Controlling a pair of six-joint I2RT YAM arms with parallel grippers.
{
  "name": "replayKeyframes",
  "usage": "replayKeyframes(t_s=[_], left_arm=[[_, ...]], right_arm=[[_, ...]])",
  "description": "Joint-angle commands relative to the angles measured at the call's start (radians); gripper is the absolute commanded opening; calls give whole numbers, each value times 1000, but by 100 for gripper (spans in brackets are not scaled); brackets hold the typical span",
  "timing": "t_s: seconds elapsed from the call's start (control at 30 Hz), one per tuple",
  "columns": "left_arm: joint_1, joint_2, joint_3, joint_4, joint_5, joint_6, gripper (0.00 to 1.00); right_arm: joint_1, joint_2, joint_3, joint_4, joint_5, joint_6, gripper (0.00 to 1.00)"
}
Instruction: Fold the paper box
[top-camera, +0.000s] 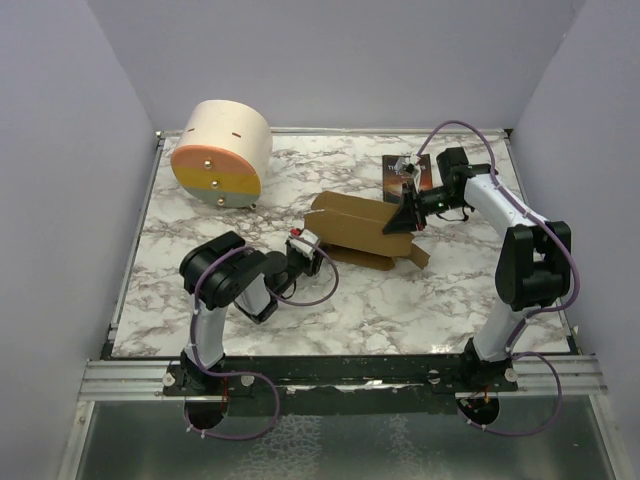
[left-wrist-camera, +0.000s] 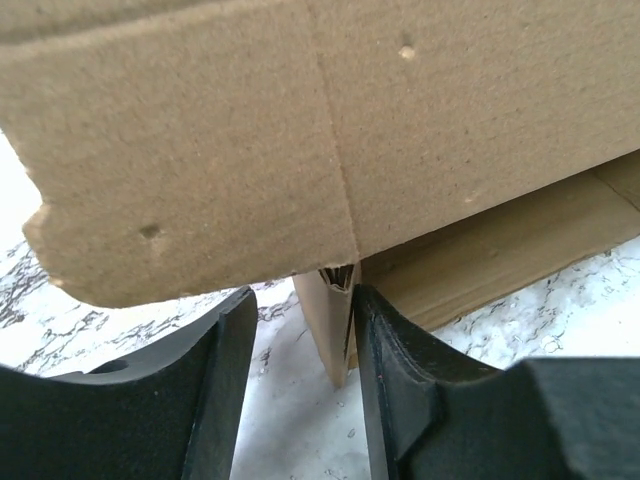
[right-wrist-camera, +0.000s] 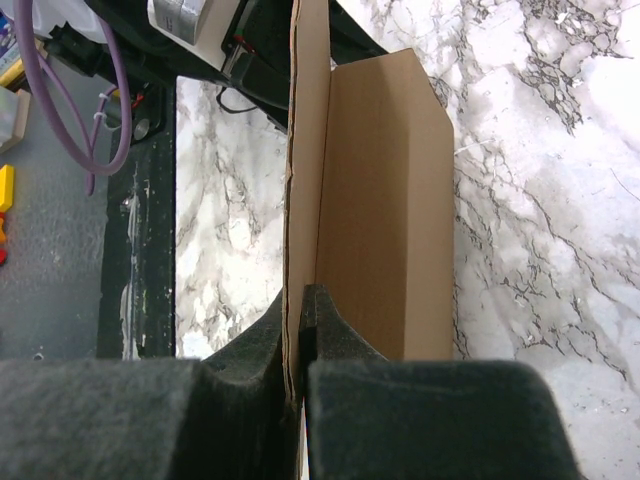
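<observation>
My right gripper (right-wrist-camera: 298, 300) is pinched tight on a thin upright wall of the paper box (top-camera: 360, 228), the two dark pads pressed flat against either face of the cardboard. From that wrist, a wider panel of the same plain brown board stands at an angle just beside the clamped wall, over the marbled table (top-camera: 400, 300).

My left gripper (left-wrist-camera: 300, 330) stands part open at the box's other, left end. A narrow cardboard tab hangs down between its fingers: it touches the finger on the right of that wrist view (left-wrist-camera: 400, 380), while the other finger (left-wrist-camera: 200, 400) is apart from it. A broad creased flap fills the view above them.

The box lies half-formed near the middle of the table, between my two arms.

Behind my right gripper lies a dark-covered book (top-camera: 405, 172); its cover carries pale lettering, too small for me to read. At the far left sits a cream cylinder (top-camera: 222, 152) with an orange and yellow face.
</observation>
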Motion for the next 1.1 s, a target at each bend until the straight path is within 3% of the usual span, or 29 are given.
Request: replayKeyframes(t_s=[0.0,0.5,0.57,0.7,0.73,0.93,1.07], left_arm=[[-19,20,1,186,-127,-15,45],[-44,30,23,178,-221,-69,47],[-45,30,20,180,-233,-69,40],[-48,32,12,182,-246,-72,1],[-48,32,8,186,-251,-73,0],[-48,23,-10,180,-271,-67,0],[-47,13,-15,179,-260,-71,20]], right_arm=[[11,16,-14,10,-12,3,1],[16,14,-18,18,-10,8,1],[16,14,-17,17,-9,10,1],[16,13,-18,19,-7,12,1],[16,11,-20,22,-6,14,1],[16,11,-23,33,-3,27,1],[18,10,-25,41,-3,39,1]])
